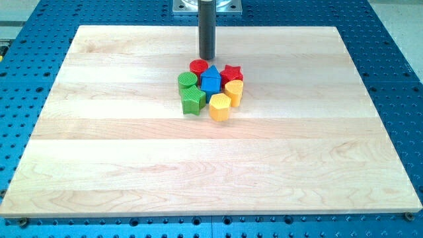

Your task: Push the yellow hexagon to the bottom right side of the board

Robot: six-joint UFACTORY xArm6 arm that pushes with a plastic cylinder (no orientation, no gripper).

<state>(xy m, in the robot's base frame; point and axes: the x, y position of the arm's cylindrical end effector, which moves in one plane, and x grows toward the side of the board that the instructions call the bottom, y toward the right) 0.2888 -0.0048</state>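
The yellow hexagon (pixel 219 107) sits at the lower right of a tight cluster of blocks near the board's top centre. Around it are a second yellow block (pixel 233 92), a blue block (pixel 211 80), a red star (pixel 231 73), a red cylinder (pixel 198 66), a green cylinder (pixel 188 80) and a green star (pixel 192 100). My tip (pixel 207 58) is just above the cluster, close to the red cylinder's upper right, apart from the yellow hexagon.
The wooden board (pixel 211 165) lies on a blue perforated table (pixel 396 66). The arm's mount (pixel 207 6) is at the view's top centre.
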